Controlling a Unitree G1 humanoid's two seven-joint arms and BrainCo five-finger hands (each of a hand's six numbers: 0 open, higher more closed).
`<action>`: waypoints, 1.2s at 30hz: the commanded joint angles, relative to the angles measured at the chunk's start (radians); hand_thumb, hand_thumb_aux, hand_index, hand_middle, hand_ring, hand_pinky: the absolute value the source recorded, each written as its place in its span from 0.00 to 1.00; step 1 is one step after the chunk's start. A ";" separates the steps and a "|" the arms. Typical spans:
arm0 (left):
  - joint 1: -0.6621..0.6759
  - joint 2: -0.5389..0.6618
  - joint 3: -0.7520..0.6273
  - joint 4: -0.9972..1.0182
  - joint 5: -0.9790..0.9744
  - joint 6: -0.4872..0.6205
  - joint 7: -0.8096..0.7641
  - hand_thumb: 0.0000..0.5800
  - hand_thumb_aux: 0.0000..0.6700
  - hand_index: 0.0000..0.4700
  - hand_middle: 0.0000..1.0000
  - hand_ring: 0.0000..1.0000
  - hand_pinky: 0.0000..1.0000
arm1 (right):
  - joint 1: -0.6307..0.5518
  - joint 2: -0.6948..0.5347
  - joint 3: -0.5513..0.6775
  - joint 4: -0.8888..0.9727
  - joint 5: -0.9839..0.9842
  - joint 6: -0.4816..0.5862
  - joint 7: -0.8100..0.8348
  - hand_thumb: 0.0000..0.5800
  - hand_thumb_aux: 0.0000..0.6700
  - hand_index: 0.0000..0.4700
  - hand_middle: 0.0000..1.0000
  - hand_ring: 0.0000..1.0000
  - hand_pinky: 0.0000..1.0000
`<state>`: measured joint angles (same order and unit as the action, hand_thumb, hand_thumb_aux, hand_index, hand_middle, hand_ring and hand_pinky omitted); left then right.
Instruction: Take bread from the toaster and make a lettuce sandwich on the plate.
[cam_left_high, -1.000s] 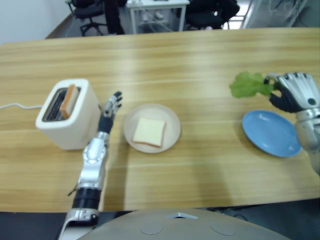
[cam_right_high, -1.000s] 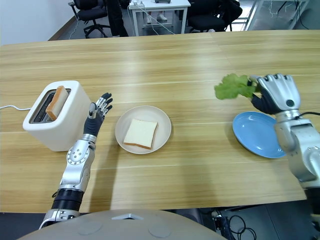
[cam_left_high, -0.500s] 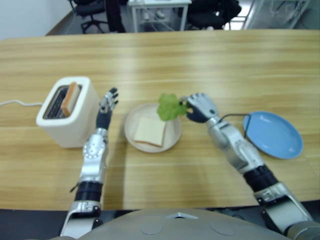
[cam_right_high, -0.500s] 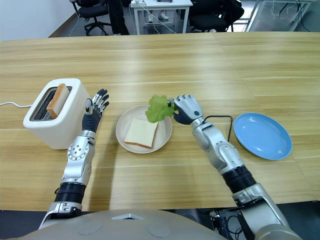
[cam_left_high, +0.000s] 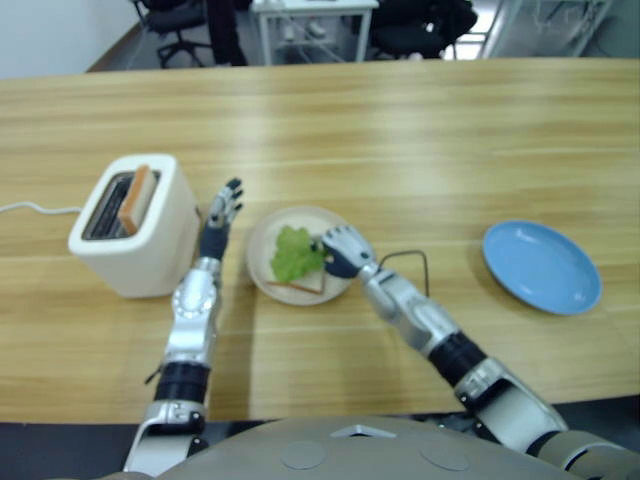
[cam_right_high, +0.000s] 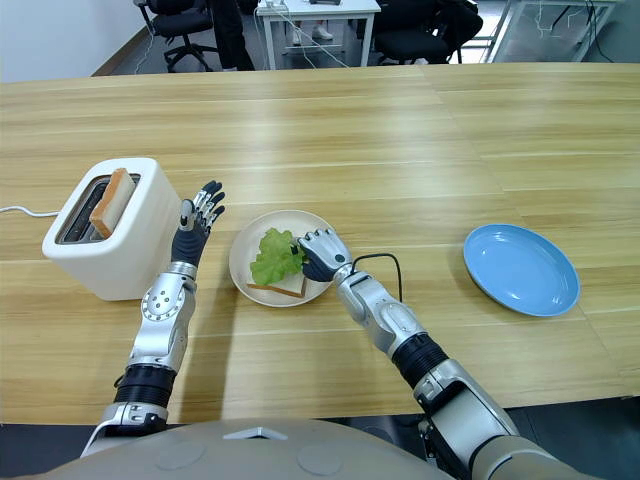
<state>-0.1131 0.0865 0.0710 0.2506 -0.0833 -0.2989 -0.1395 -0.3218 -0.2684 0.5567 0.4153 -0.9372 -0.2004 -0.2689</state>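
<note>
A white toaster (cam_right_high: 98, 228) stands at the left with one slice of bread (cam_right_high: 108, 201) upright in its slot. To its right a beige plate (cam_right_high: 246, 286) carries a bread slice (cam_right_high: 284, 289) with a green lettuce leaf (cam_right_high: 271, 256) lying on top. My right hand (cam_right_high: 320, 255) is at the plate's right side, fingers curled on the leaf's edge. Between toaster and plate my left hand (cam_right_high: 196, 222) is raised, fingers straight and apart, holding nothing.
A blue plate (cam_right_high: 520, 269) lies bare at the right. A black cable loops from my right forearm (cam_right_high: 385, 263). The toaster's white cord (cam_right_high: 15, 210) runs off the left edge. Office chairs and a white table stand beyond the far edge.
My right hand carried the lettuce from above the blue plate leftward and down onto the bread on the beige plate. The left hand stayed in place.
</note>
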 joint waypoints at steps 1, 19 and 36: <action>-0.004 -0.008 -0.009 0.031 0.009 -0.006 0.001 0.00 0.00 0.00 0.00 0.00 0.00 | -0.012 0.012 0.018 -0.004 -0.005 0.004 0.000 1.00 1.00 0.98 1.00 1.00 1.00; 0.014 -0.001 -0.018 0.025 0.019 -0.008 0.001 0.00 0.00 0.00 0.00 0.00 0.00 | 0.103 -0.151 -0.034 -0.320 -0.022 0.123 0.176 0.00 0.00 0.00 0.00 0.00 0.00; 0.074 0.100 -0.065 -0.409 0.117 0.066 -0.039 0.00 0.00 0.00 0.00 0.00 0.00 | 0.256 -0.188 -0.476 -0.788 0.319 0.265 0.394 0.00 0.00 0.00 0.00 0.00 0.00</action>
<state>-0.0416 0.1518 0.0136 0.0372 0.0114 -0.2942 -0.1534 -0.0776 -0.4925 0.1199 -0.3743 -0.7644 0.0712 0.0956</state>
